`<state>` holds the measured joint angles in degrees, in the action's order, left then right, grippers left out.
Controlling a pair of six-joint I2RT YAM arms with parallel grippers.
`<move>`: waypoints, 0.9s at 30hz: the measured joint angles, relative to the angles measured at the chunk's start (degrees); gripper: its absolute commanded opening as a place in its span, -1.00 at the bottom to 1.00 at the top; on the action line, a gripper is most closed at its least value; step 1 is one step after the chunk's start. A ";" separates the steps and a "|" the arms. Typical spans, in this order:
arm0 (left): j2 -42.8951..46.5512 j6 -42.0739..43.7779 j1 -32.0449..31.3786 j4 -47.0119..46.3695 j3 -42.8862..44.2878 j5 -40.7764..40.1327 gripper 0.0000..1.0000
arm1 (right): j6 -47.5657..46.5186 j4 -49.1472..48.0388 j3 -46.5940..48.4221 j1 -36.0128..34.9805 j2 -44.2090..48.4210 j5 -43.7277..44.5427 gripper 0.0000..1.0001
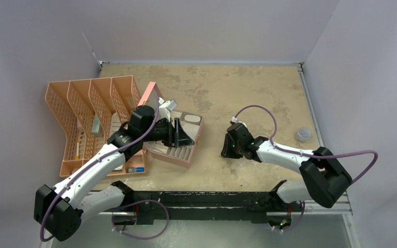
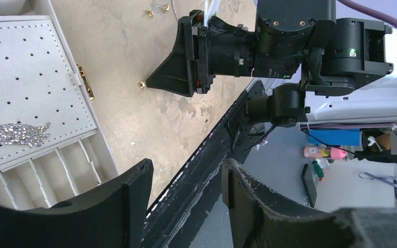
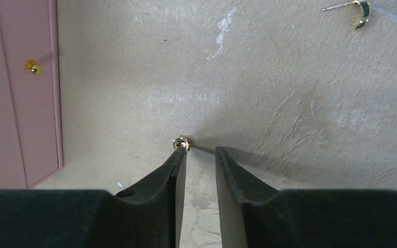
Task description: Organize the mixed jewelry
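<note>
Right wrist view, nearest first: your right gripper (image 3: pixel 200 151) sits low over the mottled tan table (image 3: pixel 289 103). Its two black fingers are parted by a narrow gap with nothing between them. A tiny round gold stud (image 3: pixel 181 143) lies at the very tip of the finger on the picture's left; you cannot tell whether it touches. Farther out, by the top right corner, a small gold half-hoop earring with a thin post (image 3: pixel 361 11) lies alone. The pink jewellery box (image 3: pixel 26 103), with its round gold knob (image 3: pixel 31 66), is cut off by the left edge.

From the left wrist, your left gripper (image 2: pixel 186 170) hangs with its fingers wide apart and empty. Beyond them you see the box's pale slotted tray and pinholed panel (image 2: pixel 26 67), a silvery glitter patch (image 2: pixel 10 135) and a gold clasp (image 2: pixel 86 83). Past the box, the right gripper's snout points down just beside the stud. A few more small gold pieces (image 2: pixel 155 9) lie at the top edge, partly cut off.

From the top camera the jewellery is too small to make out. Your left arm hides much of the box. A peach mesh file organiser (image 1: pixel 90 113) stands just beside the box. A small clear round cup (image 1: pixel 303 134) sits near the table's right edge, well apart from the right gripper.
</note>
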<state>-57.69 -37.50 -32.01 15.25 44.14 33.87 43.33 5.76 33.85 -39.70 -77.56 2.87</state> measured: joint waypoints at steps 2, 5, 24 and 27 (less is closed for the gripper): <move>-0.09 -0.42 -0.02 -0.20 -0.02 0.00 0.01 | -0.31 -0.48 0.00 0.00 -0.24 -0.31 -0.48; -0.26 -0.87 -0.02 -0.72 -0.02 -0.02 0.00 | -0.72 -1.38 0.00 0.00 -0.68 -0.70 -0.51; -2.95 -3.15 -0.02 -0.76 -0.02 -1.22 -0.01 | -2.51 -5.90 -1.20 0.00 0.46 -0.90 -1.00; -2.95 -5.66 -0.02 -0.96 -0.02 -1.16 0.01 | -2.49 -7.93 -2.84 0.00 4.31 -0.94 -1.00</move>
<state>-60.64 -43.16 -32.03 14.28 44.12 32.71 40.84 -2.17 31.00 -39.70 -73.25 1.93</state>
